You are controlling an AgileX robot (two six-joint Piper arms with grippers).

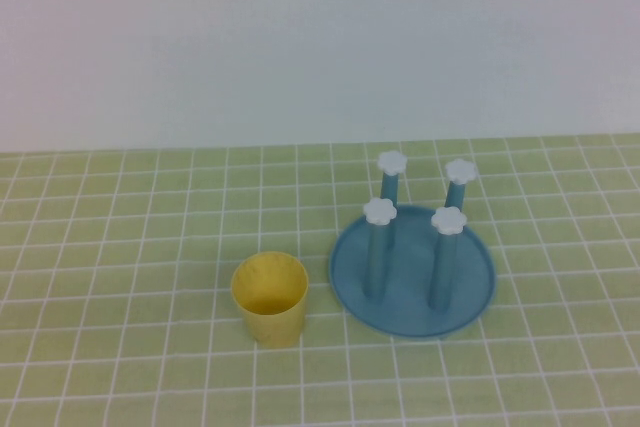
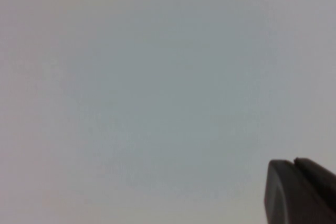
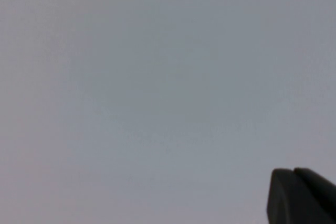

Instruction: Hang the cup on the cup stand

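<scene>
A pale-yellow cup (image 1: 270,298) stands upright, mouth up, on the green checked cloth near the front middle of the high view. Just to its right is the cup stand (image 1: 413,272), a round blue dish with four upright blue pegs capped by white flowers. Neither arm shows in the high view. My left gripper (image 2: 291,164) appears only in the left wrist view, dark fingers pressed together against a plain pale wall, nothing between them. My right gripper (image 3: 292,172) looks the same in the right wrist view, shut and empty.
The green grid-patterned cloth (image 1: 120,247) covers the table up to a plain white wall (image 1: 320,37) at the back. Nothing else stands on it.
</scene>
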